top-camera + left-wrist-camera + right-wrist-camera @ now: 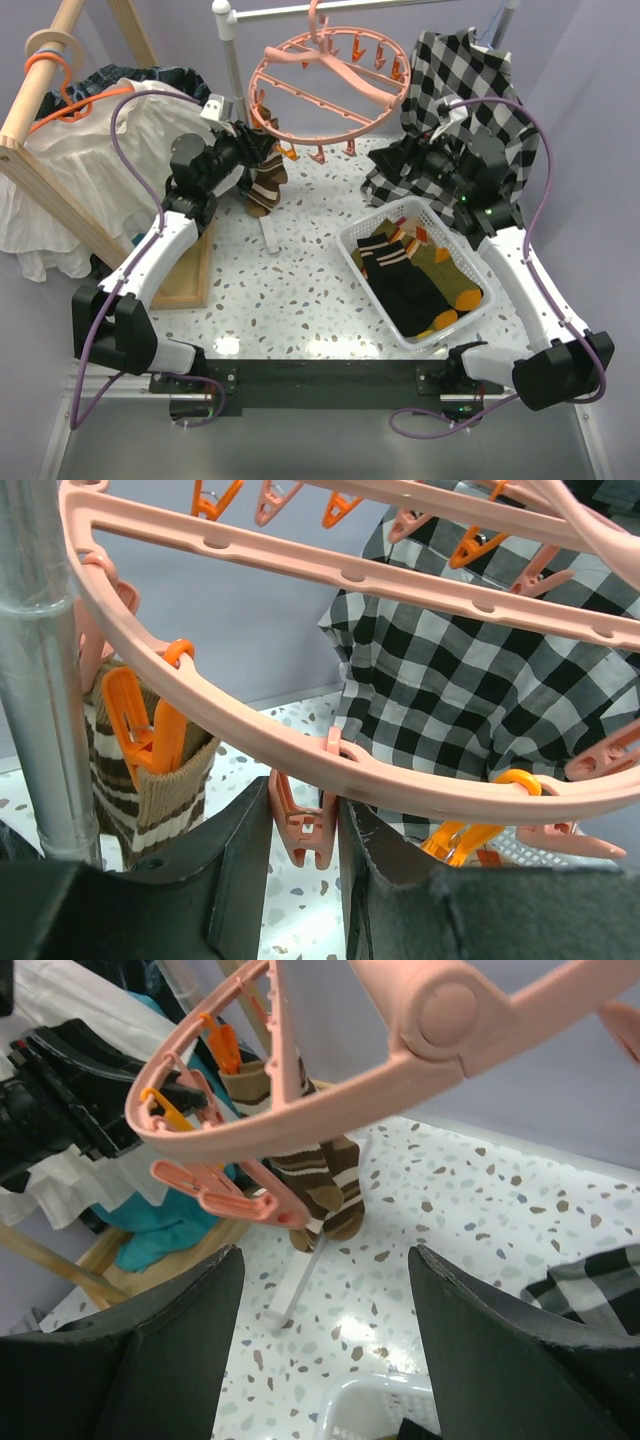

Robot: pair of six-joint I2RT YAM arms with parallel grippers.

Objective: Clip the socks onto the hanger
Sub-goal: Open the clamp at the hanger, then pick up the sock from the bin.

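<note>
Top external, upper centre of frame: salmon-pink hanger (325,90), tilted, hook up at the metal rail (270,11). Under its left rim: one brown striped sock (265,190), hanging over the speckled table (300,290). Right of centre, lower down: white basket (345,240) holding the other socks (420,275), black, and olive with orange toes, lying loose, none clipped. Upper right: checked shirt (470,80), draped behind the ring.

Left gripper (262,152): raised to the ring's left rim, just beside the hanging sock. Right gripper (428,168): in front of the checked shirt, beyond the basket's far end, apart from the ring.

Left wrist view, lower centre: fingers (235,870) drawn in on either side of a pink clip (303,825) that dangles from the ring's rim. Inner faces lie against the clip's two sides, so recorded as grasping the pink clip. Left of frame: orange clip (140,730) biting the cuff of the brown striped sock, beside the metal pole (40,680).

Right wrist view: fingers (150,1360) spread wide at lower left and lower right, nothing between them but table seen beyond; recorded as released and empty. Centre of frame: same striped sock, hanging from the ring's rim. Bottom edge: part of the basket's rim, just in view.
</note>
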